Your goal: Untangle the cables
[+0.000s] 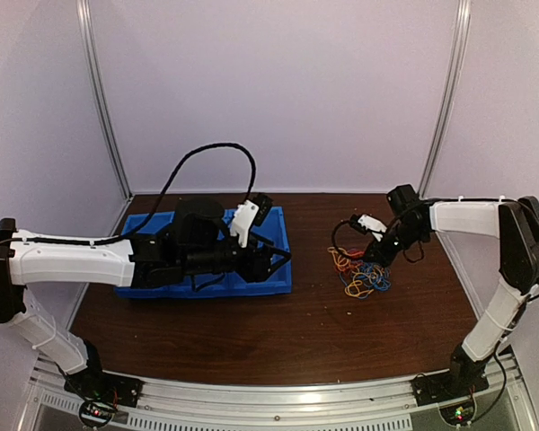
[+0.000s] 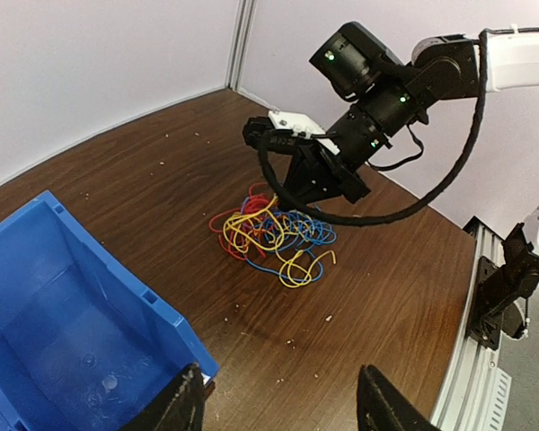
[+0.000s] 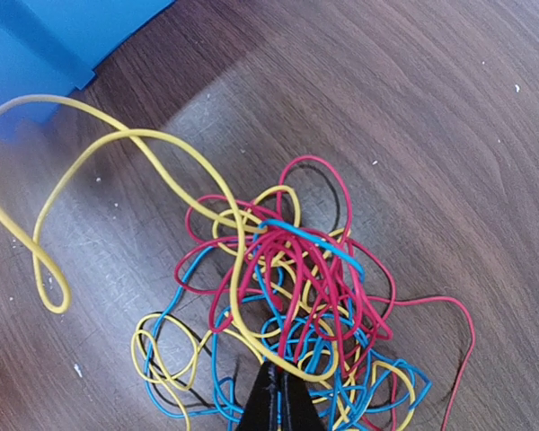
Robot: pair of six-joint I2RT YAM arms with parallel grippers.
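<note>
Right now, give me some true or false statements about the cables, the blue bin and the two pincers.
The cables lie in one tangled pile on the table. True.
The cables are inside the blue bin. False: they lie on the table beside it.
The left pincer is open and holds nothing. True.
The right pincer hangs over the blue bin. False: it is down at the cables.
Only red strands are in the pile. False: red, blue and yellow.
</note>
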